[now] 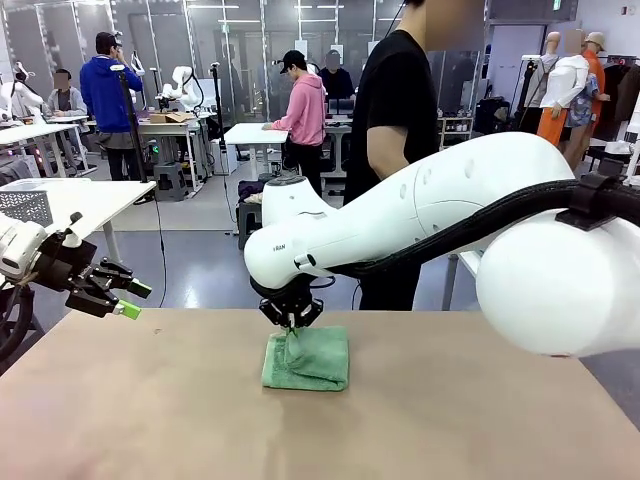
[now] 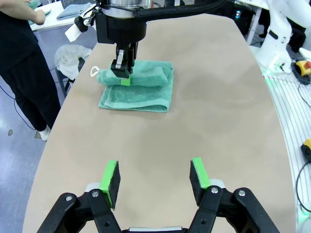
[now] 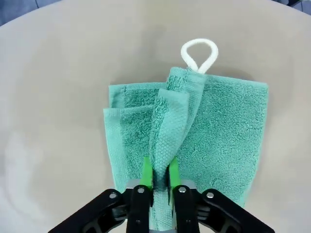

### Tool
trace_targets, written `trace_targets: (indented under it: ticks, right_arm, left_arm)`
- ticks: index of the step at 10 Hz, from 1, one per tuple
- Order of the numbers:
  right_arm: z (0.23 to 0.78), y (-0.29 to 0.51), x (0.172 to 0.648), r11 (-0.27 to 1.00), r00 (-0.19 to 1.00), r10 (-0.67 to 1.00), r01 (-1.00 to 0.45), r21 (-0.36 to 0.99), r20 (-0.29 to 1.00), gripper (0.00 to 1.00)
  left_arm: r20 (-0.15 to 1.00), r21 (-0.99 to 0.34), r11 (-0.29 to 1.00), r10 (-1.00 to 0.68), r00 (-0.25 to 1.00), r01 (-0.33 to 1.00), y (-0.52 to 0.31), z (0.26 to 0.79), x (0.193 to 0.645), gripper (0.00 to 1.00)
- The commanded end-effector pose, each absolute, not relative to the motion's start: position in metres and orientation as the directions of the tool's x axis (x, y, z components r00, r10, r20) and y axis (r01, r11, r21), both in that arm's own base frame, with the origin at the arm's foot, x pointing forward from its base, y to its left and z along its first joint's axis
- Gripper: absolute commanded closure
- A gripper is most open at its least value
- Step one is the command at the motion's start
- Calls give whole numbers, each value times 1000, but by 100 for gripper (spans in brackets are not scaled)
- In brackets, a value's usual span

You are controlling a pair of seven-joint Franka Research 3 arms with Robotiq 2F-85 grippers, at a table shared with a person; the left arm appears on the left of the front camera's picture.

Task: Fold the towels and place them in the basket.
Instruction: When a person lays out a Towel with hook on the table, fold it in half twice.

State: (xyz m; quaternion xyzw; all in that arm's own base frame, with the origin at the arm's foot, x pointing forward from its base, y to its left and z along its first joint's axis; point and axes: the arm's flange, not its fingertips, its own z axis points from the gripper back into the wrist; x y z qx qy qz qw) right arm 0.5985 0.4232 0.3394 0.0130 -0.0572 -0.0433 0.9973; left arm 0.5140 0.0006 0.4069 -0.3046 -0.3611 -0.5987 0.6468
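A mint green towel (image 1: 310, 360) lies folded on the tan table, near the middle towards the far edge. My right gripper (image 1: 292, 322) points down over its left end, shut on a raised fold of the towel (image 3: 228, 131). The right wrist view shows the cloth pinched between the green pads (image 3: 146, 174). A white hanging loop (image 3: 199, 51) sticks out of the towel's far corner. My left gripper (image 1: 128, 300) hovers open at the table's left edge, well away from the towel (image 2: 141, 92), with nothing between its fingers (image 2: 111, 182). The basket is in view.
A person in black (image 1: 395, 120) stands at the far side of the table (image 1: 150, 400), just behind the towel. A pale perforated basket (image 1: 25, 205) sits on a white table at the far left. Bare tabletop (image 2: 218, 111) surrounds the towel.
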Motion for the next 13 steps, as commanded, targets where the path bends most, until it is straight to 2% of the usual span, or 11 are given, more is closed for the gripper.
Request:
trace_targets:
  ticks: [1, 2, 3, 4, 5, 6, 7, 11, 13]
  right_arm:
    - [344, 427, 596, 991, 982, -122, 114, 66, 142, 54]
    - [346, 426, 595, 991, 981, -123, 113, 74, 148, 72]
    - [348, 426, 593, 991, 980, -122, 110, 80, 155, 34]
    - [352, 424, 589, 991, 981, -115, 102, 91, 155, 53]
    - [359, 415, 579, 991, 982, -99, 82, 102, 164, 14]
    - [365, 399, 569, 991, 982, -87, 69, 112, 168, 33]
    - [370, 377, 558, 991, 981, -61, 38, 127, 184, 3]
    - [379, 290, 517, 980, 976, 4, -48, 194, 218, 3]
    - [378, 262, 513, 966, 977, -35, -22, 259, 212, 3]
  left_arm:
    - [832, 49, 93, -554, 10, 994, 1, 407, 512, 27]
    - [832, 49, 93, -554, 10, 994, 1, 407, 512, 27]
    - [832, 49, 93, -554, 10, 994, 1, 407, 512, 27]
    - [832, 49, 93, -554, 10, 994, 1, 407, 512, 27]
    - [832, 49, 93, -554, 10, 994, 1, 407, 512, 27]
    - [832, 49, 93, -554, 10, 994, 1, 407, 512, 27]
    - [832, 49, 93, -554, 10, 994, 1, 407, 512, 27]
    - [832, 49, 93, -554, 10, 994, 1, 407, 512, 27]
    - [832, 49, 93, -554, 10, 994, 1, 407, 512, 27]
